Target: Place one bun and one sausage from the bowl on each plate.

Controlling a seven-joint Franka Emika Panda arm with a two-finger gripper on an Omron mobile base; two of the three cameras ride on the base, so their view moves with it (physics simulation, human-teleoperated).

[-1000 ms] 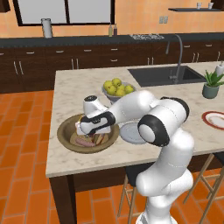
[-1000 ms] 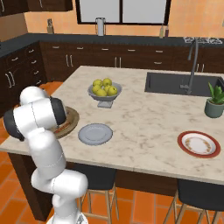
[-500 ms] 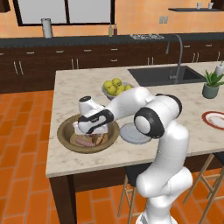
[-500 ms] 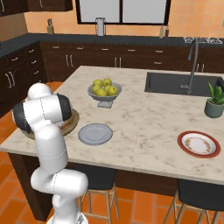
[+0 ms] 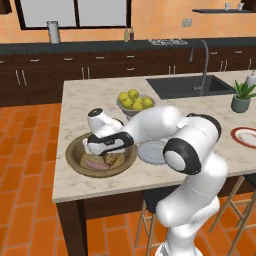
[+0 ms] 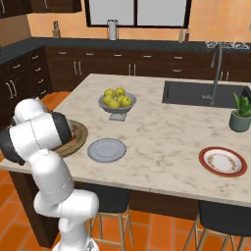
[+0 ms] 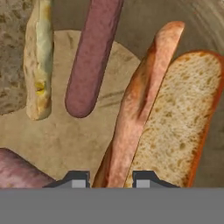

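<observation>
We've swung the arm lower into the bowl (image 5: 75, 159) over the last second; gripper (image 7: 111, 177) now has a split bun (image 7: 166, 118) held between its tips; sausage (image 7: 92, 52) just beside it; both plates (image 6: 107, 150) still bare, carrying the bun to a plate comes next.

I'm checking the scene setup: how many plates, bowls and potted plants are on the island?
Plates: 2, grey-blue, red-rimmed
Bowls: 2, brown bowl, fruit bowl
Potted plants: 1
Total: 5
</observation>
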